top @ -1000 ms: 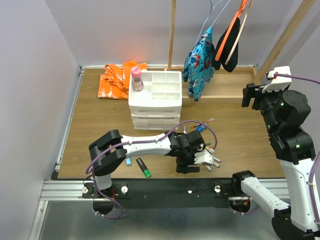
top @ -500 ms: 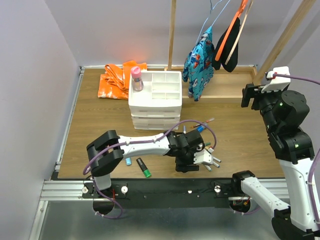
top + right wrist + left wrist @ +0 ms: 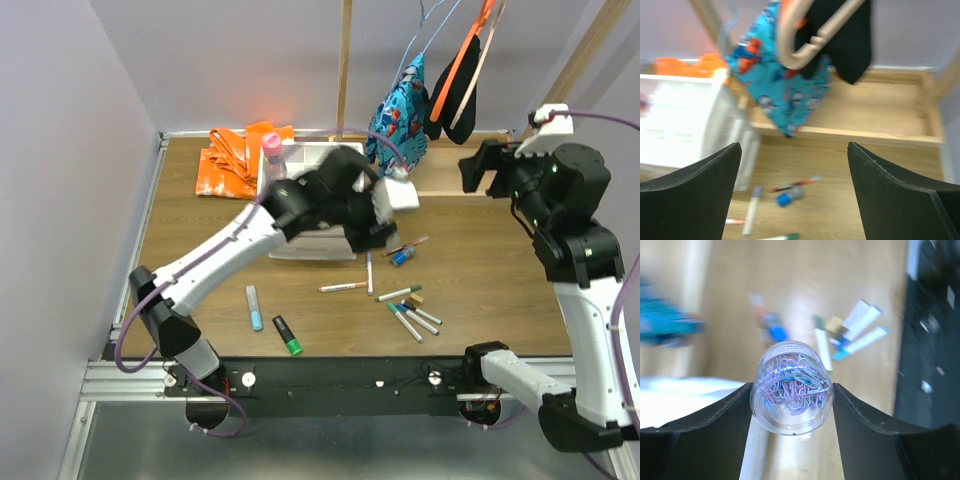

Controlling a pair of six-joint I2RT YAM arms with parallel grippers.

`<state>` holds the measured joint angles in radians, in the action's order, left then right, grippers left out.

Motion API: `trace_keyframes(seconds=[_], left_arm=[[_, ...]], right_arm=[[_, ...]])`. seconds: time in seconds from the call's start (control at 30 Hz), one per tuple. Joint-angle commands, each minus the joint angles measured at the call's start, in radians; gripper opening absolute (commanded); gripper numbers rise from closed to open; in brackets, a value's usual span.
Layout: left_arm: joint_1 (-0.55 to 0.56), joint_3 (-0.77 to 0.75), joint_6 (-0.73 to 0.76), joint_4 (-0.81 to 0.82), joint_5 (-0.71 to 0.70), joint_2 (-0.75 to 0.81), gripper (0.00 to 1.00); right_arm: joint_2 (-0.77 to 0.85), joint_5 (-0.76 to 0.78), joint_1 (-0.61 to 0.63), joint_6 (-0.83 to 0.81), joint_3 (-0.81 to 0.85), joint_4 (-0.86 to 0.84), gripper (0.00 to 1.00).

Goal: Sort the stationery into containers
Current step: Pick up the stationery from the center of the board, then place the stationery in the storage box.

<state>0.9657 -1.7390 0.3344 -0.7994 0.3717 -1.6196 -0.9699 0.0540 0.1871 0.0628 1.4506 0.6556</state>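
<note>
Wooden desk (image 3: 200,240), closed in by pale lilac walls, is carrying the scene. Clear round jar (image 3: 792,387), packed with pastel paper clips, is sitting clenched between the dark fingers (image 3: 705,425) of the left tool (image 3: 792,396), with one round end facing the wrist camera. In the top view this tool is hanging blurred in the air at the right front corner of the white drawer unit (image 3: 300,160), and the jar cannot be picked out there.

The unit is standing toward the back of the desk, partly covered by the left arm. A pink-topped item (image 3: 271,155) is standing upright at the left end of its top tray.

Loose stationery is lying in front and to the right of the unit:
- a red-capped marker (image 3: 343,287)
- a green-capped marker (image 3: 400,294)
- a fan of blue-capped markers (image 3: 415,320)
- a small tan block (image 3: 417,298)
- a stubby blue piece (image 3: 402,257)

Near the front edge, to the left, a blue highlighter (image 3: 254,308) and a green-black highlighter (image 3: 288,336) are lying just beside each other.

The right tool (image 3: 793,145) is hanging released, with its fingers spread wide and nothing between them. It is raised at the right, over the wooden frame tray (image 3: 470,175).

An orange cloth (image 3: 232,160) is lying behind the unit, to the left. A blue patterned garment (image 3: 398,110) and a black garment (image 3: 455,100) are hanging at the rear.
</note>
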Motion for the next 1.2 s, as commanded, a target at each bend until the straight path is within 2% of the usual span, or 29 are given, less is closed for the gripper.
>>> trace_keyframes(seconds=[0.0, 0.2, 0.27, 0.33, 0.37, 0.4, 0.53, 0.8, 0.97, 1.17], left_arm=[[-0.201, -0.091, -0.075, 0.009, 0.133, 0.098, 0.69], [-0.395, -0.108, -0.181, 0.116, 0.24, 0.187, 0.69], [-0.47, -0.105, -0.221, 0.152, 0.306, 0.202, 0.69], [-0.527, -0.099, -0.316, 0.218, 0.364, 0.213, 0.68], [-0.551, -0.09, -0.358, 0.247, 0.419, 0.213, 0.68], [-0.608, -0.083, -0.445, 0.314, 0.458, 0.213, 0.68], [-0.717, -0.045, -0.616, 0.466, 0.593, 0.213, 0.69], [-0.748, -0.033, -0.489, 0.324, 0.613, 0.237, 0.68], [-0.78, -0.014, -0.5, 0.335, 0.633, 0.259, 0.68], [-0.806, -0.002, -0.54, 0.37, 0.665, 0.277, 0.68]], right_arm=[[-0.137, -0.406, -0.038, 0.253, 0.105, -0.005, 0.97], [-0.314, -0.794, -0.164, 0.5, 0.151, -0.145, 1.0], [-0.349, -0.851, -0.169, 0.557, 0.165, -0.213, 1.0], [-0.397, -0.946, -0.167, 0.607, 0.185, -0.27, 1.0], [-0.412, -0.97, -0.169, 0.684, 0.189, -0.333, 1.0], [-0.427, -1.031, -0.167, 0.722, 0.191, -0.377, 1.0], [-0.499, -1.088, -0.152, 0.877, 0.188, -0.546, 1.0], [-0.52, -1.12, 0.009, 0.835, 0.177, -0.56, 1.0], [-0.523, -1.114, 0.086, 0.881, 0.133, -0.634, 1.0], [-0.624, -1.145, 0.159, 0.953, 0.223, -0.709, 1.0]])
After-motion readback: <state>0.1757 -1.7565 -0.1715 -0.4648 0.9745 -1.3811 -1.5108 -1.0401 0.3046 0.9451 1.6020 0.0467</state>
